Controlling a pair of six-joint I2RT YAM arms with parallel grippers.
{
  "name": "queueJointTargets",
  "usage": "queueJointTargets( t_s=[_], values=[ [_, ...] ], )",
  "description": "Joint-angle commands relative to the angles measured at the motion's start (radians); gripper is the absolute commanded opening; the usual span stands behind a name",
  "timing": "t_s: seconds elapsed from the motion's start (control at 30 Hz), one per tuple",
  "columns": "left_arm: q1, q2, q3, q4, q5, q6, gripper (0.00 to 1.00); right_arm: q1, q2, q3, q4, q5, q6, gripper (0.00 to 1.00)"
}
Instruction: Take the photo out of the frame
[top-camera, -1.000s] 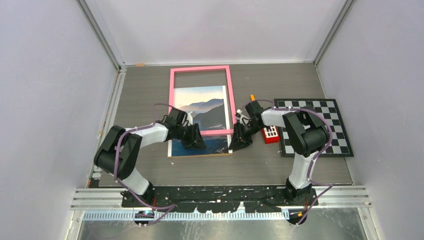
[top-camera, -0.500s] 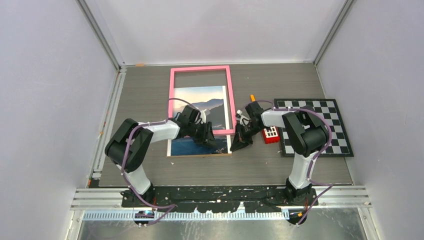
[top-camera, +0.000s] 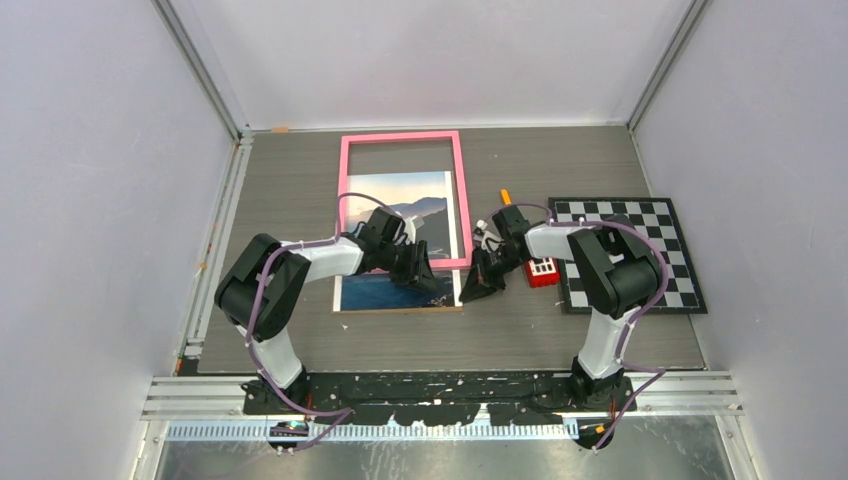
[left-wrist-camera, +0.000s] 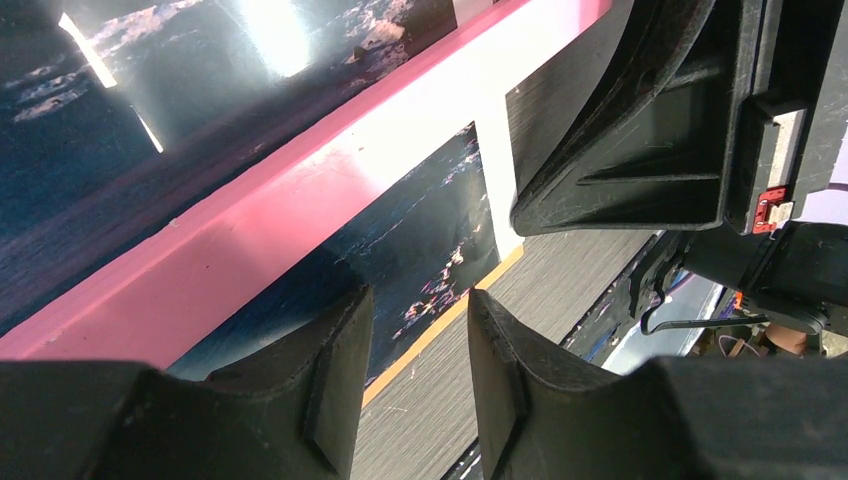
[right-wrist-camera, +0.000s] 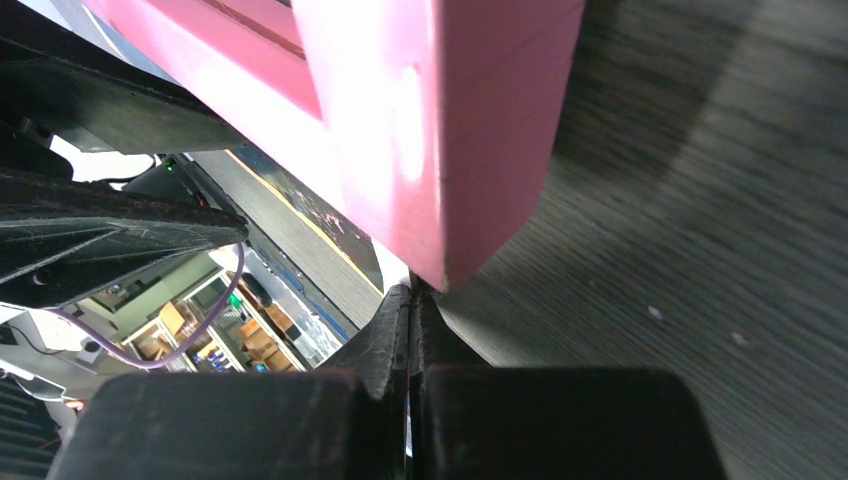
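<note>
While its jaws meet, the right end effector (right-wrist-camera: 412, 300) touches the photo.

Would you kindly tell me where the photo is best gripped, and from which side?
Probably the photo's near strip, which sticks out past the frame's near bar. Come from the near side, low: it lies flat, and the frame lies across it farther back.

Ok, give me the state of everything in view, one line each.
frame, lying flat, its far part empty.
photo, partly out, its near end sticking past the frame's near bar.
left gripper, jaws open and empty over the photo's near end.
right gripper, jaws shut at the photo's near right corner.
checkerboard, lying flat, partly under the right arm.
</note>
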Motion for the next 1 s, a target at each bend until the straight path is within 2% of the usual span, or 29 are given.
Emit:
queueJointTargets(
  t_s=[0.0,0.47,0.63,0.73,0.77,0.87,0.93,0.97],
  values=[
    [-0.007,0.044,-0.03,-0.099,-0.137,0.07,0.43,0.014,-0.089,0.021,0.113,-0.102,0.054,0.01],
    [-0.007,0.019,-0.024,-0.091,-0.137,0.089,0.44,0.015,-0.12,0.018,0.087,-0.08,0.057,0.01],
    [0.003,-0.038,-0.014,-0.093,-0.125,0.124,0.58,0.015,-0.084,0.021,0.101,-0.07,0.058,0.0],
    [0.014,-0.1,-0.027,-0.083,-0.126,0.165,0.61,0.011,-0.077,0.035,0.061,-0.07,0.025,0.01],
    [0.015,-0.119,-0.031,-0.085,-0.129,0.187,0.62,0.006,-0.086,0.038,0.038,-0.057,0.011,0.05],
    [0.015,-0.158,-0.041,-0.105,-0.129,0.239,0.63,-0.008,-0.142,0.004,-0.003,-0.016,0.011,0.41],
    [0.014,-0.163,-0.048,-0.12,-0.133,0.249,0.63,-0.01,-0.162,-0.031,-0.002,-0.004,0.016,0.5],
    [0.014,-0.163,-0.053,-0.122,-0.139,0.249,0.63,-0.01,-0.163,-0.045,0.01,0.0,0.023,0.5]
  ],
)
